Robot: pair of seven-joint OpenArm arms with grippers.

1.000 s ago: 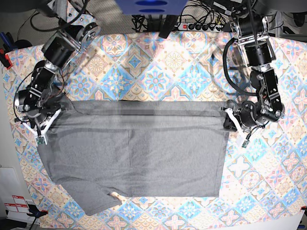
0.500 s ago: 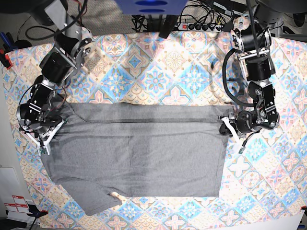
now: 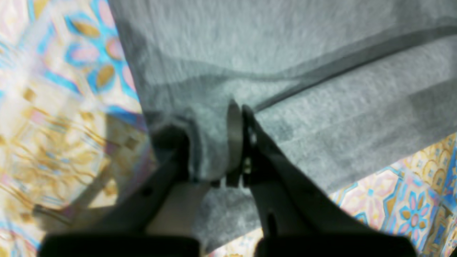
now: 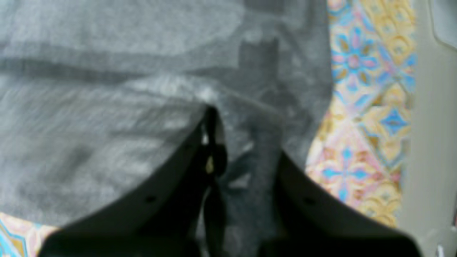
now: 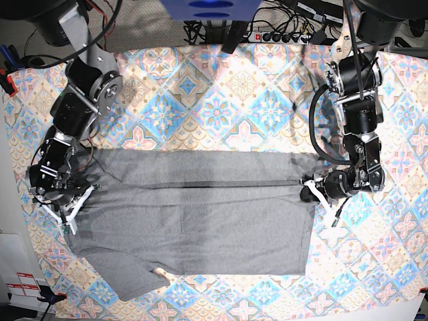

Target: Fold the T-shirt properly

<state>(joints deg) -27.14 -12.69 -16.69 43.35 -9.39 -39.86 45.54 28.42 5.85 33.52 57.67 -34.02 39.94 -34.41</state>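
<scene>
Both tools are carrying the folded top edge of the T-shirt (image 5: 194,217) steadily toward 6 o'clock; since the earlier frames that edge is dropping from about the middle of the tabletop (image 5: 221,100) to just below it, and more patterned cloth is showing above it.

T-shirt is lying spread across the tabletop centre, its long axis running 9 to 3 o'clock, with the lifted layer doubled over the lower body. One sleeve is poking out at about 7 o'clock, near the shoulder.

Left tool (image 5: 313,189) is clenching the 3 o'clock corner of the fold; in the left wrist view its jaws (image 3: 217,142) are pinching a bunched wad of grey knit. Right tool (image 5: 75,200) is gripping the 9 o'clock corner, and its wrist view shows cloth pinched at the tips (image 4: 214,142), though blur is hiding the exact bite.

Remaining travel, as I judge it, is almost nothing toward 6 o'clock, with each arm equally near its own corner. Nothing is standing in that path; only the tablecloth (image 5: 374,267) is lying around the shirt, with cables (image 5: 281,33) at 12 o'clock, well apart.
</scene>
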